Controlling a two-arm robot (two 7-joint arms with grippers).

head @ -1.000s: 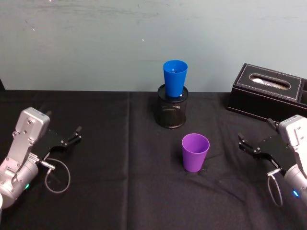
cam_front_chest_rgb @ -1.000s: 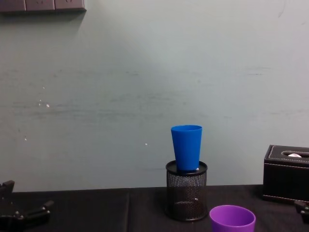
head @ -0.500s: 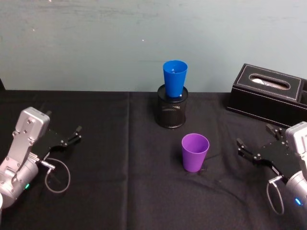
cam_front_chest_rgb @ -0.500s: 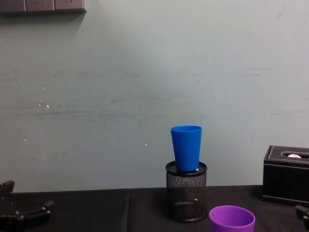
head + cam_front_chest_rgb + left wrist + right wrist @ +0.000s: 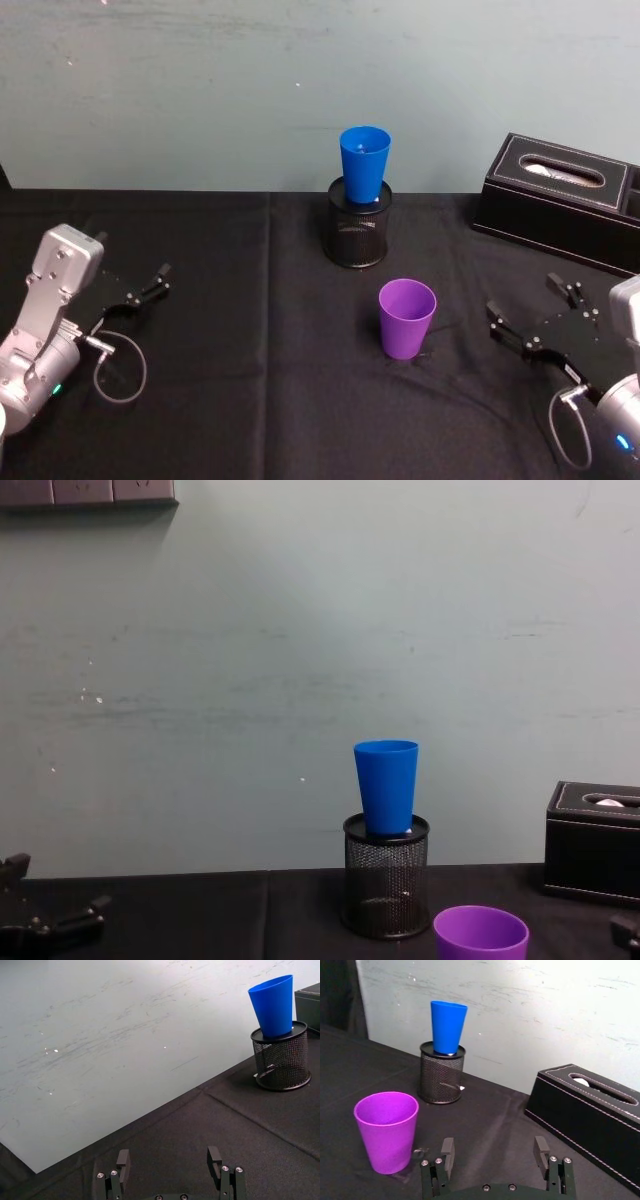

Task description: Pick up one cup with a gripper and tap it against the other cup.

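The purple cup [image 5: 406, 318] stands upright on the black cloth near the table's middle. The blue cup [image 5: 364, 163] stands upright on an upturned black wire-mesh pen holder [image 5: 358, 235] behind it. My right gripper [image 5: 525, 300] is open and empty, a short way to the right of the purple cup and apart from it. In the right wrist view the purple cup [image 5: 387, 1130] lies ahead of the open right gripper [image 5: 494, 1147], off to one side, with the blue cup [image 5: 448, 1027] farther back. My left gripper [image 5: 150, 285] rests open at the table's left side.
A black tissue box [image 5: 565, 200] sits at the back right, behind my right gripper. A pale wall runs behind the table. Black cloth [image 5: 270, 380] covers the table. A cable loop [image 5: 120, 365] hangs from the left arm.
My right arm has drawn back toward the table's front and lower, and its gripper has turned so both fingers show spread. The cups and the left arm have not moved.
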